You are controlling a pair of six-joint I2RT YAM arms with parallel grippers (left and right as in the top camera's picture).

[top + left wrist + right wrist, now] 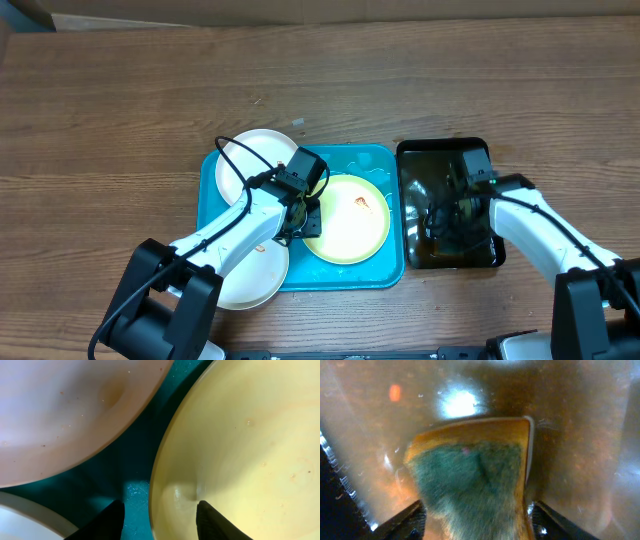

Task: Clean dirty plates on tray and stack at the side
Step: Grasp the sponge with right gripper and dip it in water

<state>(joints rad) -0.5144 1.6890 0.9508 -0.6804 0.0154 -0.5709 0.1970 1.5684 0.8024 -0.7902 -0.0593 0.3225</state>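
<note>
Readying for the scrub, by the look of it: reaching for a green-and-yellow scouring sponge [470, 475] in the glossy, wet-looking black tray [420, 160] with the right gripper [477, 512], while setting the left gripper [159, 510] at the pale yellow-green plate [345, 230]. Judged early in the task, with nothing stacked at the side and three plates lying on the turquoise tray [385, 278].

Left: spread astride the left rim of the yellow-green plate, one finger [112, 522] over bare tray and the other inside the plate, clear of the rim on both sides. Not pinching. Right: flanking the sponge closely on both sides, green face up. Cannot tell whether clamped on it or merely standing around it.

Next, probably: closing on the plate rim to steady it, lifting the sponge over the black tray's wall, then carrying it left to the orange-red smear [362, 203] on the right part of the plate.

Minding edges: yellow-green rim just beside the upper white plate [250, 160]. Lower white plate [255, 285] overhanging the turquoise tray's front-left rim, partly under the left arm. Black tray just beside the turquoise one, leaving little room between. Plenty of bare wooden table [120, 100] to the left and beyond for stacking.
</note>
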